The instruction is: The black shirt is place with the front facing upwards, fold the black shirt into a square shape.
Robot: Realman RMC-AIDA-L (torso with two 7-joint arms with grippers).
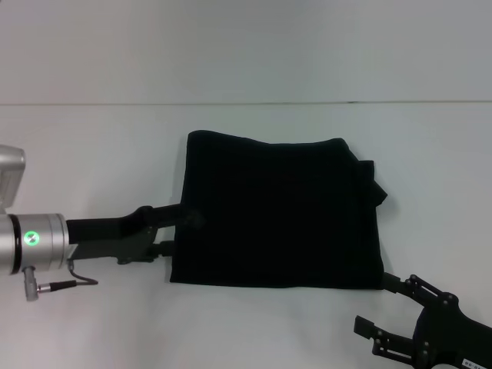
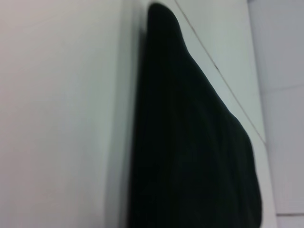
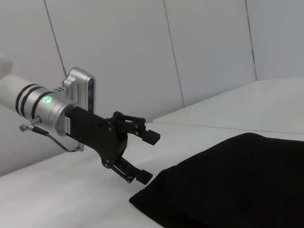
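On the white table (image 1: 92,154), folded black shirt (image 1: 277,215) lies beside left gripper (image 3: 147,156) spread fingers (image 3: 153,137).

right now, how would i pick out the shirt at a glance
On the white table, look between the two arms. The black shirt lies there folded into a rough square, the only cloth in sight, with the open left pincer at its edge and the right pincer near its corner.

Matt black cloth on a smooth white table, between hard-finished robot parts.

The folded black cloth shirt (image 1: 277,211) looks soft, matt and lightly ribbed, with no sheen. The white table top (image 1: 92,146) is smooth and faintly satin. The left gripper (image 3: 145,156), open-fingered, is matt black plastic or metal on a brushed silver metal wrist cylinder (image 3: 45,107). The right gripper (image 1: 384,319) shows the same matt black finish, fingers spread.
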